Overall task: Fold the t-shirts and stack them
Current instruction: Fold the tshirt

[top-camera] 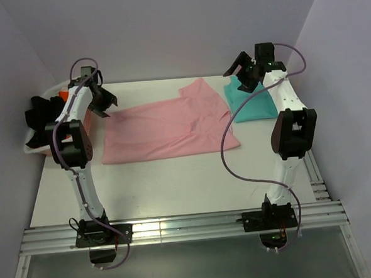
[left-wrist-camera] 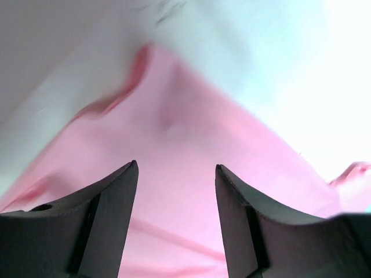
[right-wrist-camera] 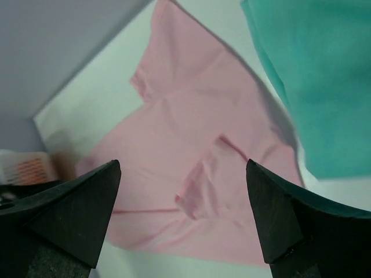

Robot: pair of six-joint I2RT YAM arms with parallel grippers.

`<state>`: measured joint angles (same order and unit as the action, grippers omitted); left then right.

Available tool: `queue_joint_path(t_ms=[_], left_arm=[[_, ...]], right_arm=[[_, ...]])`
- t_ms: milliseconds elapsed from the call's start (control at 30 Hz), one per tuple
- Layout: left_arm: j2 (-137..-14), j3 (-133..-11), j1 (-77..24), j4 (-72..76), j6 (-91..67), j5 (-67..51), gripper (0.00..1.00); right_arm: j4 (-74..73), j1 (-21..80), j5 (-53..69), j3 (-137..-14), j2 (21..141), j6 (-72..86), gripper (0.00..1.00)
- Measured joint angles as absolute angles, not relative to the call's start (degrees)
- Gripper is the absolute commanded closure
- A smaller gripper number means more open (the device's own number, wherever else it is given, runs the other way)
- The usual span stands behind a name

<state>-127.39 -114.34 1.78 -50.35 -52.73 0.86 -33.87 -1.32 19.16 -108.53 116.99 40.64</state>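
Left hand (left-wrist-camera: 177, 168): fingers parted, nothing held between them. The light pink t-shirt (top-camera: 166, 124) lies spread flat on the worktop (top-camera: 176, 190), directly beneath this hand at its left edge and running away from it towards the other arm. The fingertips are not touching the cloth.

Right hand (right-wrist-camera: 183, 163): fingers spread wide, nothing held. The folded teal t-shirt (top-camera: 254, 103) lies below it and to its right side; the pink shirt's sleeve end lies below it, just beside the teal one.

Outboard of the left hand, a white basket (top-camera: 38, 147) holds a black t-shirt (top-camera: 39, 113) and an orange t-shirt (top-camera: 63, 95).
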Motion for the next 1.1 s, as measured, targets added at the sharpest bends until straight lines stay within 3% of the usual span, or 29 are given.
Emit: queue_joint_path(t_ms=[133,300,433,767,1100], left_arm=[[-114.98,-104.68,3.01,-51.20,-48.82,4.78,0.41],[-105.38,-92.79,5.34,-48.93,-45.08,9.89,0.44],[-101.84,-85.03,3.03,-44.75,-42.68,10.17,0.43],[-111.39,-83.07,0.38,-41.91,-36.88,-6.22,0.43],[-124.22,-97.19,3.73,-36.64,-38.74,-25.15,0.42]], right_arm=[[-41.87,3.03,9.76,-104.29,108.99,35.24,0.05],[-47.29,7.46,4.43,-85.21,99.09,33.36,0.04],[-50.24,7.44,3.20,-76.82,95.98,33.65,0.04],[-48.88,7.38,3.05,-73.14,93.86,33.71,0.04],[-46.52,7.38,5.28,-69.38,85.65,31.20,0.04]])
